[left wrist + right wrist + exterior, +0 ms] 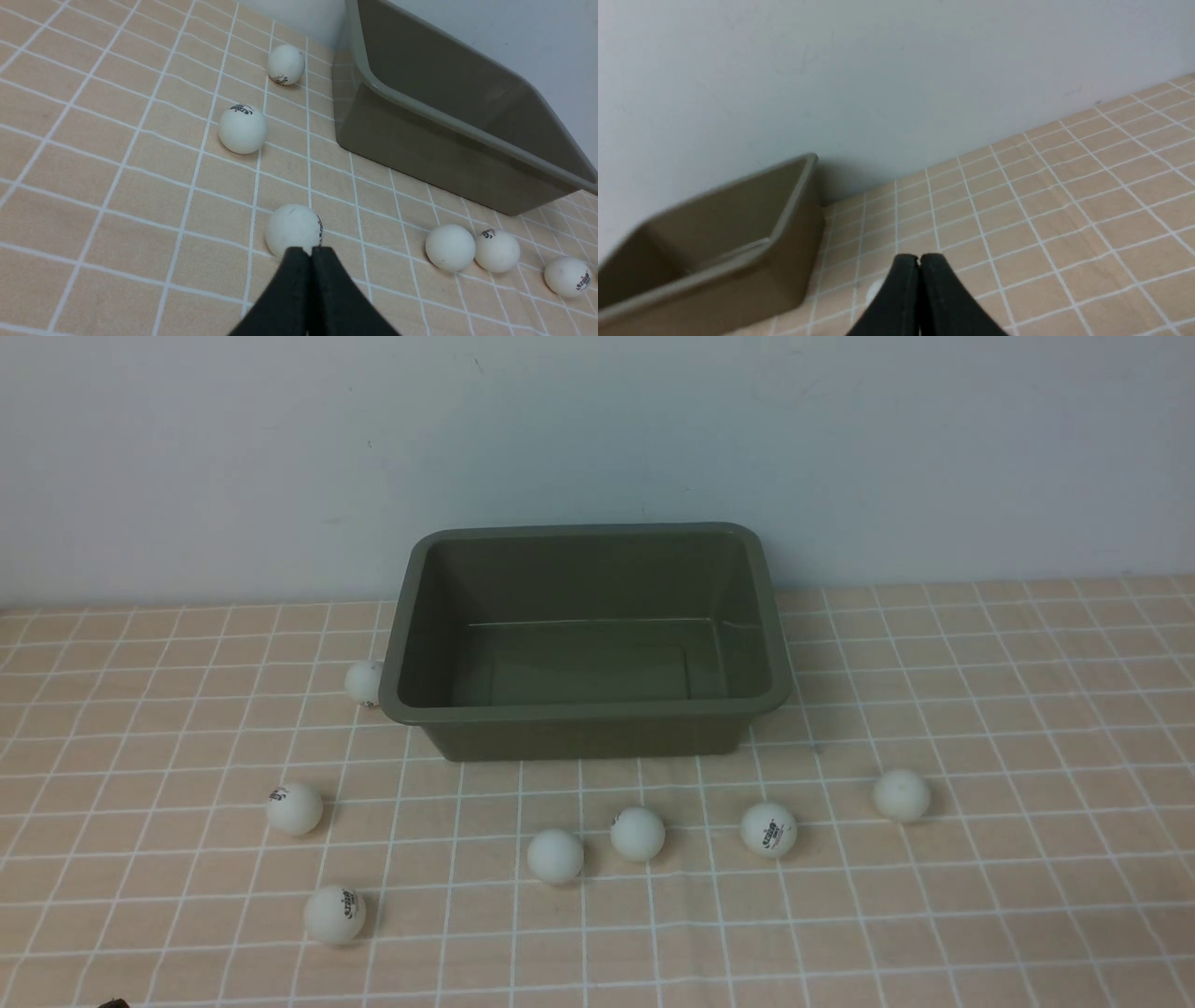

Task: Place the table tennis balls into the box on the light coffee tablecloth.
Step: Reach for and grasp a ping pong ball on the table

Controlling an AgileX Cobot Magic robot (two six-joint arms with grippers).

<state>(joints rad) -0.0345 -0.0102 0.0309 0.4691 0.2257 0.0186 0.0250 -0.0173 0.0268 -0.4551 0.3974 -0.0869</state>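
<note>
The olive-green box (579,712) stands empty at the back middle of the light coffee tablecloth (1027,709). Several white table tennis balls lie on the cloth around it: one (364,683) against its left wall, two (294,807) (334,915) at the front left, and a row in front (555,855) (638,833) (768,829) (901,794). My left gripper (310,252) is shut and empty, with a ball (293,229) just beyond its tips. My right gripper (919,259) is shut and empty, to the right of the box (738,280). Only a tip of my left gripper shows in the front view, at the bottom left edge.
A pale wall (597,429) rises directly behind the box. The gridded cloth runs bare to the right of the box (980,644) and along the front edge.
</note>
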